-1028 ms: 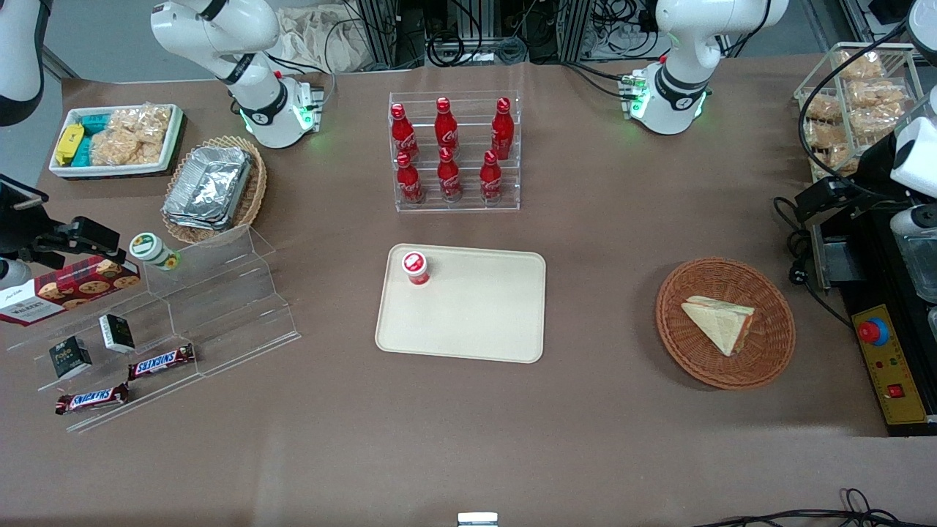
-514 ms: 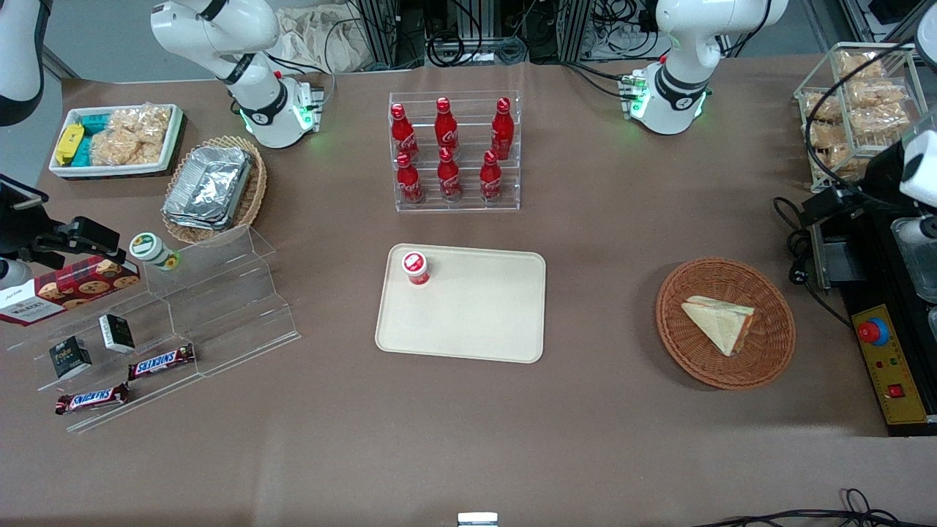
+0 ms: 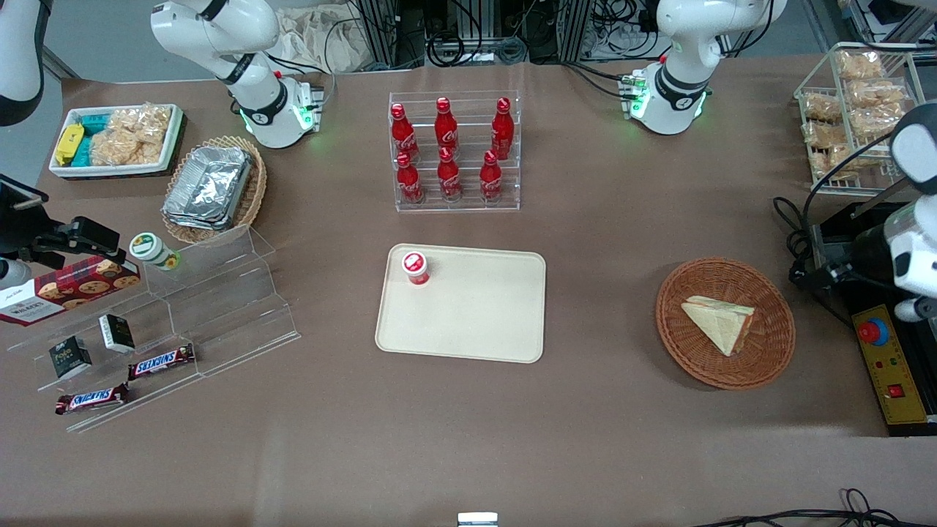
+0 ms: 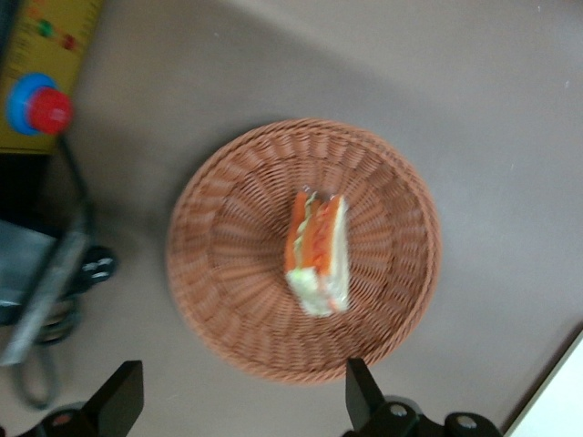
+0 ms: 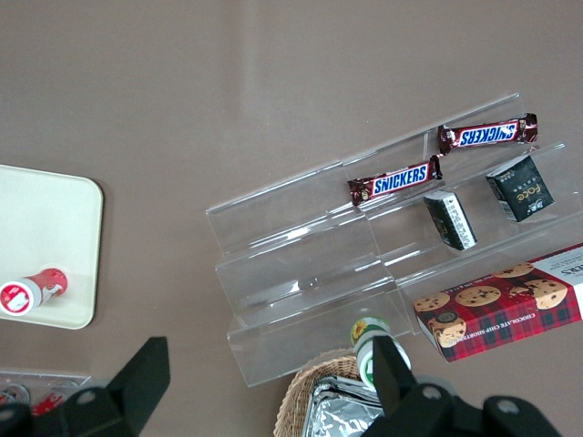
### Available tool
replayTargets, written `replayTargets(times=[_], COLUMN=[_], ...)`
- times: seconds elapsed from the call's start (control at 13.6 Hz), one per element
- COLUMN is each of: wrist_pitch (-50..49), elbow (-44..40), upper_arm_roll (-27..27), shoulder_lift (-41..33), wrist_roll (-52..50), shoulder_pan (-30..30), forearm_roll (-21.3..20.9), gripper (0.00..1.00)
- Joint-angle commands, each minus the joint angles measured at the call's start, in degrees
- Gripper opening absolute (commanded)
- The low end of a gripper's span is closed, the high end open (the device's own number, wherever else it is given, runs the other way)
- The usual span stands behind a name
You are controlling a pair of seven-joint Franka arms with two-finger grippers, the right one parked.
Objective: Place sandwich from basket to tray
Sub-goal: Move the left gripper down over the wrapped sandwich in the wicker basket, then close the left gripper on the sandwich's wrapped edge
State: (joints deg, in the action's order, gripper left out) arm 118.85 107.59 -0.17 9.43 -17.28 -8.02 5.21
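Note:
The sandwich [image 3: 721, 322], a pale triangle with orange-red filling, lies in the round reddish-brown basket [image 3: 677, 293] toward the working arm's end of the table. In the left wrist view the sandwich [image 4: 317, 255] lies near the middle of the basket [image 4: 228, 273], its orange cut edge showing. My left gripper [image 4: 241, 401] is open and empty, high above the table just off the basket's rim. In the front view the gripper [image 3: 842, 269] hangs beside the basket, over the control box. The cream tray [image 3: 483, 322] lies mid-table; its corner shows in the left wrist view [image 4: 560, 401].
A small red-capped bottle [image 3: 415, 267] stands on the tray's corner. A yellow control box with a red button [image 3: 873, 331] and cables lie beside the basket. A rack of red bottles [image 3: 450, 150] stands farther from the camera than the tray. A wire rack of bagged snacks [image 3: 853, 110] stands at the working arm's end.
My left arm has moved nearer the front camera and toward the basket, from over the snack rack to over the control box. Sandwich, basket and tray have not moved.

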Motion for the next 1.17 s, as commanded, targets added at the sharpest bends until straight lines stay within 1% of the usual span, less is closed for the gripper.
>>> replayTargets(times=[0.0,0.44,0.59,0.81,0.88,0.95,1.03,1.1], wrist_pitch=[5.58,15.25,17.01,22.46,22.65,22.65,22.65,22.56], elbow=[0.16,0.34,1.12,3.76,3.85,3.85,3.94,3.94], upper_arm_roll=[-0.79,-1.06,-1.06,-1.06,-1.06,-1.06,-1.06,-1.06], shoulder_lift=[4.35,13.76,15.35,16.84,17.2,17.37,17.29,17.29], wrist_roll=[-4.6,-5.57,-5.66,-5.66,-5.58,-5.58,-5.75,-6.36], shoulder_pan=[0.2,1.96,2.4,2.66,3.1,3.28,3.28,3.28], forearm_roll=[2.78,3.14,3.05,3.05,3.05,3.05,3.05,3.05], gripper=[1.0,1.0,1.0,1.0,1.0,0.94,0.81,0.61])
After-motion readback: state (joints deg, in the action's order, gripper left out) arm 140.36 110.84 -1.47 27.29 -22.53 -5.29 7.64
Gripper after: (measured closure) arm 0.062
